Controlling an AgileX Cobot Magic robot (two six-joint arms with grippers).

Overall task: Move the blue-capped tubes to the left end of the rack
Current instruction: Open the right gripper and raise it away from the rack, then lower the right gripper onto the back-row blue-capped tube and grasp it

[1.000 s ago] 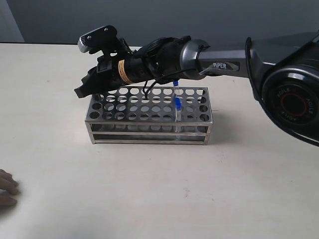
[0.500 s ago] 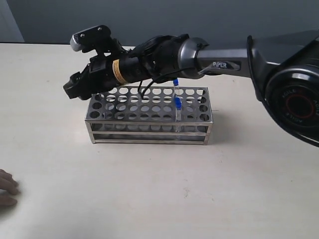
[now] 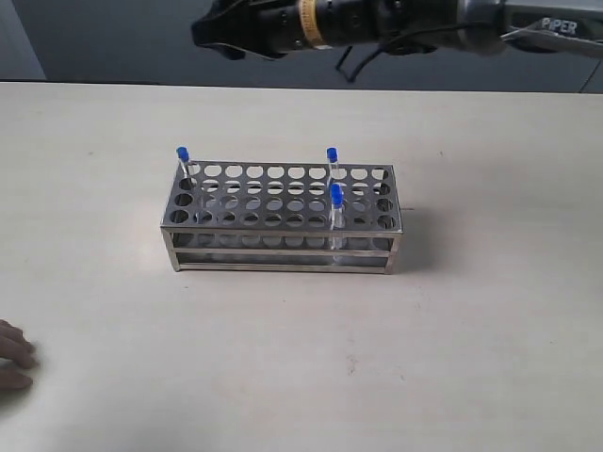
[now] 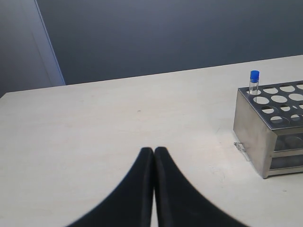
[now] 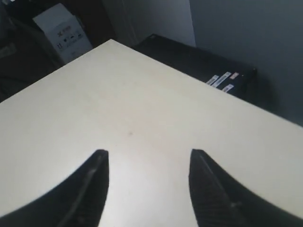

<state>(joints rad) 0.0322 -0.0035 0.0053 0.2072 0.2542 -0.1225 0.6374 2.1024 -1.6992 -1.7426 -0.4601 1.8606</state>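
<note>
The silver rack [image 3: 283, 254] stands mid-table. Three blue-capped tubes show in it: one [image 3: 182, 165] in the back hole at the left end, one [image 3: 332, 161] in the back row right of middle, one [image 3: 335, 203] in the front row just before it. A fourth is not visible. My right gripper [image 3: 202, 35] hangs high above and behind the rack; its wrist view shows it [image 5: 149, 153] open and empty over bare table. My left gripper [image 4: 154, 150] is shut on nothing, low over the table, apart from the rack's [image 4: 253, 137] left end, where the corner tube [image 4: 254, 82] stands.
A person's fingers [image 3: 11, 358] rest on the table at the near left edge. Beyond the table's far edge, the right wrist view shows a black case [image 5: 203, 66] and a white box [image 5: 64, 30].
My right arm rose up and away from the rack's left end. A blue-capped tube that was hidden under the arm now stands free in the left corner hole.
</note>
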